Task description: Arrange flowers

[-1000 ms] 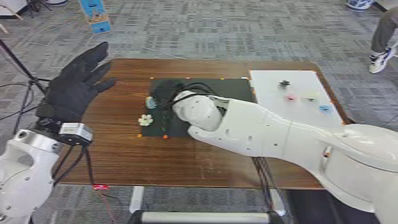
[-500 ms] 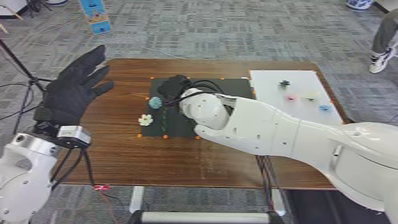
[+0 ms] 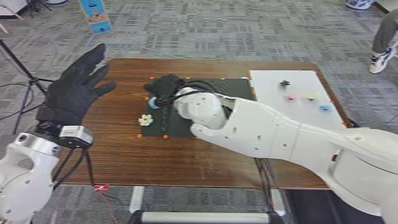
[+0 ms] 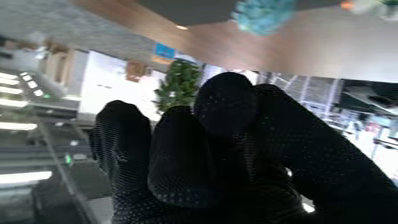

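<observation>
Nearest is brown tabletop [image 3: 200, 165], then dark mat [image 3: 180, 129] left of centre, with white flower [image 3: 146, 120] on its left edge. Looks small and light, petals probably soft; take it low at the base, don't crush. On the white sheet [image 3: 266, 105], right side of frame, blue flower [image 3: 326, 107] sits nearest. Light-blue flower [image 3: 153, 103] is on the mat's left edge, just below the right hand [image 3: 163, 85]; wrist view has it apart from the fingers [image 4: 226, 100]. Ruffled head likely squashes and springs back, so light pinch at the sides; may slide if nudged. Back on the sheet: pink flower [image 3: 290, 98], then cream flower [image 3: 310, 95], both probably near weightless, easy to brush away. Left hand [image 3: 69, 92] is at the left of frame, off the tabletop's side, fingers loosely straight and apart, nothing in them. Right hand is over the mat's upper left corner, fingers curled in with the thumb close, no visible gap wide enough for a flower, nothing seen held. Farthest on the sheet is dark flower [image 3: 284, 83], probably stiffer, still a base grip. Step looks like placing or adjusting the light-blue one; main risk is glove fabric snagging petals and dragging it.
</observation>
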Motion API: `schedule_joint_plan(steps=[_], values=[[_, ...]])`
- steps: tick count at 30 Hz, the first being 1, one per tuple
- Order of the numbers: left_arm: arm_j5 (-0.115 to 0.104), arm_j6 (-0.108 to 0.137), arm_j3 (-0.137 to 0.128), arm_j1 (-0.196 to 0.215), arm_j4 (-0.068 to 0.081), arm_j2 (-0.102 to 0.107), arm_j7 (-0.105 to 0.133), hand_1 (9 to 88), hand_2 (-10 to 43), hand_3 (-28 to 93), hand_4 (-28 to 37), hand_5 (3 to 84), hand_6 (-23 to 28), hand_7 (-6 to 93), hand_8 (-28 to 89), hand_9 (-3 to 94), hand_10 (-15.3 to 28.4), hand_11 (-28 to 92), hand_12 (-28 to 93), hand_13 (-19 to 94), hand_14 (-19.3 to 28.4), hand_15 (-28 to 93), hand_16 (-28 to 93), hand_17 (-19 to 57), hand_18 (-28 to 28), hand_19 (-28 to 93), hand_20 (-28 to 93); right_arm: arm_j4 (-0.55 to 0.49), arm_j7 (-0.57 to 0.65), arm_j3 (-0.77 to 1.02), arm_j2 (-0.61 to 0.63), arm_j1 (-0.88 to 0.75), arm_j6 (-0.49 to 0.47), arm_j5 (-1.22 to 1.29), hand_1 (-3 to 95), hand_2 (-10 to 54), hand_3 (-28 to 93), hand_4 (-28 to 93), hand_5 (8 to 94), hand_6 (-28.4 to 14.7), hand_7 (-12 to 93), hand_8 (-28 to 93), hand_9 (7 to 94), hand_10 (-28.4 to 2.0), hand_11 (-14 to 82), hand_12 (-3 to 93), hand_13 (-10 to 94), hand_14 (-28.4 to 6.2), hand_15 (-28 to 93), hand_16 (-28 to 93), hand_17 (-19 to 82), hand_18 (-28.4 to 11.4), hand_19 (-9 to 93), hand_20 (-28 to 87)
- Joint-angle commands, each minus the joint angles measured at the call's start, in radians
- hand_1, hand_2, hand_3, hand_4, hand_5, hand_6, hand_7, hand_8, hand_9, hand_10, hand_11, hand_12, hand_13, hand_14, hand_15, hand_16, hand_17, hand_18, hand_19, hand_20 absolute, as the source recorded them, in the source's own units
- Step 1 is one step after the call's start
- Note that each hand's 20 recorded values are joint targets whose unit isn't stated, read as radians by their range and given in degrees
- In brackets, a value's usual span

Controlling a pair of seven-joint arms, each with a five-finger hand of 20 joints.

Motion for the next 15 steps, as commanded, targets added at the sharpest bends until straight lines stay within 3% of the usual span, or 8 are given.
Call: schedule_joint_plan(steps=[1, 7, 15], values=[[-0.003, -0.003, 0.018, -0.032, 0.009, 0.003, -0.007, 20.7, -8.6, 68, -28.3, 18.8, -3.0, 12.6, -3, 13.6, 2.1, -14, 44, 5, 9.2, -6, 16, -17.0, 19.1, 37, 5, 0.05, -0.014, 0.02, -0.059, -0.019, -0.024, -0.004, 29.5, 21.5, 93, -14, 26.3, 2.1, 8, -8, 78.2, -12.4, 62.8, 34.8, 79, -7.6, 88, 37, 50, -23.6, 93, 76], [-0.003, -0.009, 0.029, -0.048, 0.016, 0.006, -0.007, 20.7, -8.2, 68, -28.3, 18.4, -3.0, 13.9, -3, 13.1, 1.6, -14, 46, 3, 9.2, -7, 17, -18.4, 19.6, 37, 6, 0.07, 0.001, 0.028, -0.073, -0.035, -0.065, -0.025, 29.4, 22.5, 93, -14, 26.4, 2.5, 9, -8, 78.2, -12.9, 62.5, 34.7, 78, -7.6, 88, 36, 50, -23.8, 93, 76], [-0.004, -0.009, 0.03, -0.049, 0.017, 0.008, -0.004, 21.1, -8.3, 68, -28.3, 18.9, -2.7, 16.1, -5, 15.0, 1.6, -13, 45, 4, 8.1, -7, 19, -17.9, 19.1, 34, 7, 0.083, -0.017, 0.005, -0.071, -0.026, -0.097, -0.05, 28.2, 26.2, 93, -14, 34.8, 4.8, 10, -9, 78.6, -12.8, 64.0, 32.5, 78, -8.3, 89, 36, 50, -24.0, 93, 76]])
